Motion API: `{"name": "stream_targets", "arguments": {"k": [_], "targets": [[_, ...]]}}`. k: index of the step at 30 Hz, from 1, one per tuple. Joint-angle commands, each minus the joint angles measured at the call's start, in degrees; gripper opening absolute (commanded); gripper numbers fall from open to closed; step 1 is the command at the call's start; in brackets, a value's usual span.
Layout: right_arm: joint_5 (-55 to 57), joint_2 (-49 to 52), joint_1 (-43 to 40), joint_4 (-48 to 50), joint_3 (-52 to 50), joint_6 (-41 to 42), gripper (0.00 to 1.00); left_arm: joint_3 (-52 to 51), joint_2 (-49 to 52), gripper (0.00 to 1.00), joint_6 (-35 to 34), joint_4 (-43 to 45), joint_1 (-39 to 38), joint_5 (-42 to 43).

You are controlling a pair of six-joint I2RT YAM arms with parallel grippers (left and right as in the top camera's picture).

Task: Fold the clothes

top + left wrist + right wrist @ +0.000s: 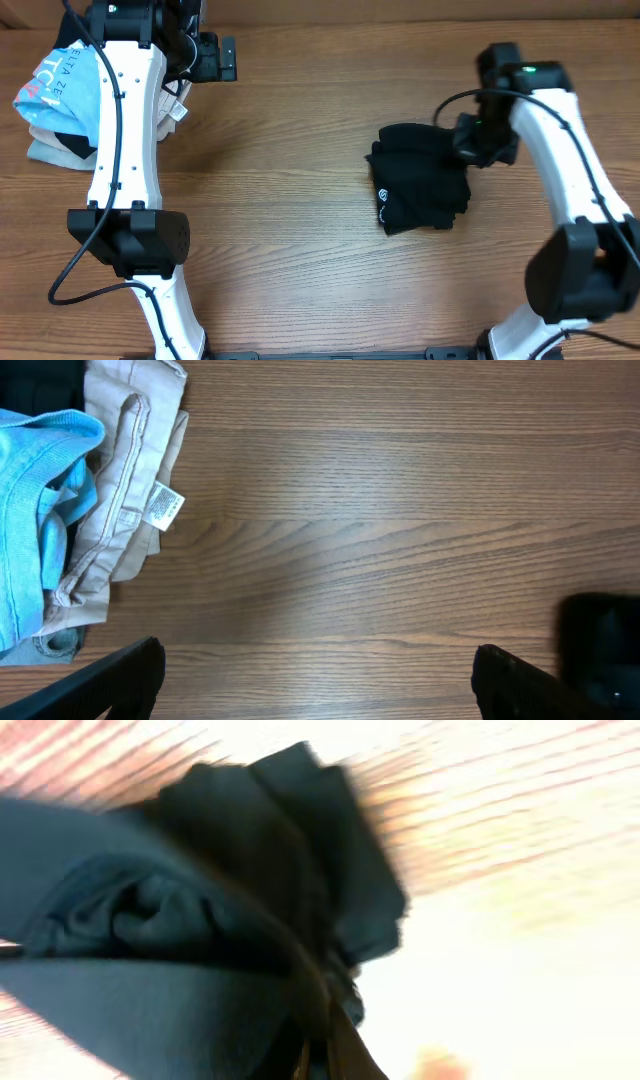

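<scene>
Folded black shirt (420, 180) with small white logo on counter (300, 250); left end effector (318, 655) wide, right end effector (475, 140) shut

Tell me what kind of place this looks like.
Likely a robotics lab bench for clothes-folding trials: a left arm and right arm flank a wooden table, with a folded black shirt mid-table and other garments piled at a corner.

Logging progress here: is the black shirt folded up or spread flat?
Folded. The black shirt sits as a compact, layered bundle on the table, edges slightly uneven, its white logo facing up.
</scene>
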Motion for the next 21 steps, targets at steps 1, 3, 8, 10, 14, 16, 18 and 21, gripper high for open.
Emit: {"name": "stream_targets", "arguments": {"k": [1, 3, 8, 10, 14, 16, 18, 21], "targets": [[0.2, -2.0, -5.1, -0.1, -0.4, -2.0, 0.04, 0.4, -0.7, 1.00, 1.1, 0.0, -0.1, -0.5], [0.2, -2.0, -8.2, 0.5, -2.4, -2.3, 0.04, 0.4, -0.7, 1.00, 1.1, -0.1, -0.1, -0.5], [0.1, -2.0, -14.6, 7.1, -11.1, -2.5, 0.04, 0.4, -0.7, 1.00, 1.1, -0.2, -0.1, -0.5], [-0.2, -2.0, -16.0, 11.3, -15.8, -2.5, 0.04, 0.4, -0.7, 1.00, 1.1, -0.2, -0.1, -0.5], [-2.2, -1.9, -17.7, 18.8, -23.9, -0.5, 0.04, 0.4, -0.7, 1.00, 1.1, -0.2, -0.1, -0.5], [-2.3, -1.9, -18.3, 20.3, -26.4, 0.9, 0.08, 0.4, -0.7, 1.00, 1.1, -0.2, -0.1, -0.5], [-2.5, -1.9, -18.9, 20.0, -26.8, 1.0, 0.18, 0.4, -0.7, 1.00, 1.1, -0.2, -0.2, -0.5], [-3.7, -2.2, -19.4, 18.1, -25.2, 0.6, 0.35, 0.4, -0.7, 1.00, 1.1, -0.2, -0.1, -0.3]]}}
